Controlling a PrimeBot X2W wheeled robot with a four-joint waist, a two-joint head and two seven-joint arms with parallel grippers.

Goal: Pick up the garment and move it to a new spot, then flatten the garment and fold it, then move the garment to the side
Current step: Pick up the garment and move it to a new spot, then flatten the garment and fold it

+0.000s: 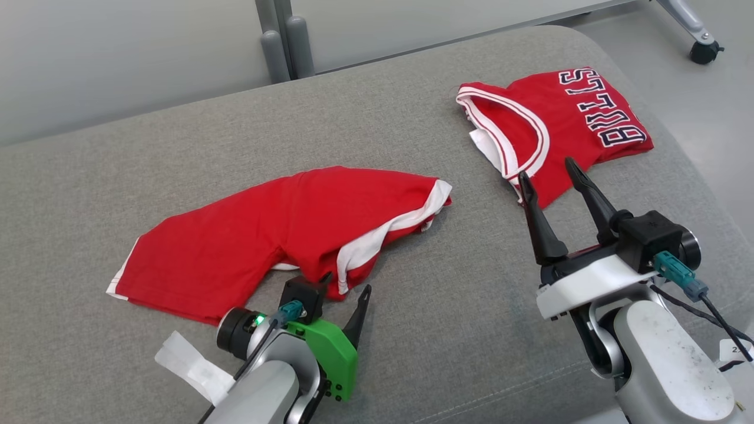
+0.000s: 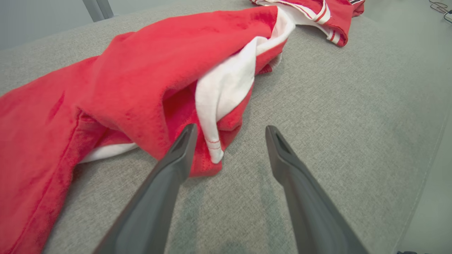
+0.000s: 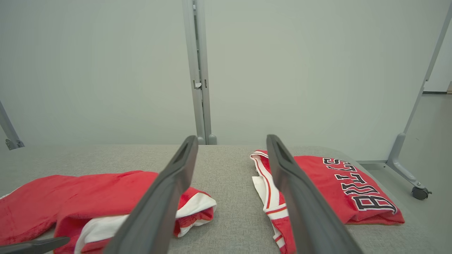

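Left gripper (image 2: 231,128) wide at the shorts' (image 1: 283,224) near edge; right gripper (image 1: 546,167) wide too. Pinch deep, both layers.

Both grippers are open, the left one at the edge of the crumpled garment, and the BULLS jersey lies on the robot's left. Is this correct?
Not quite. The head view shows the BULLS jersey on the robot's right, beyond the right gripper. The rest holds: both open, left gripper at the crumpled garment's edge.
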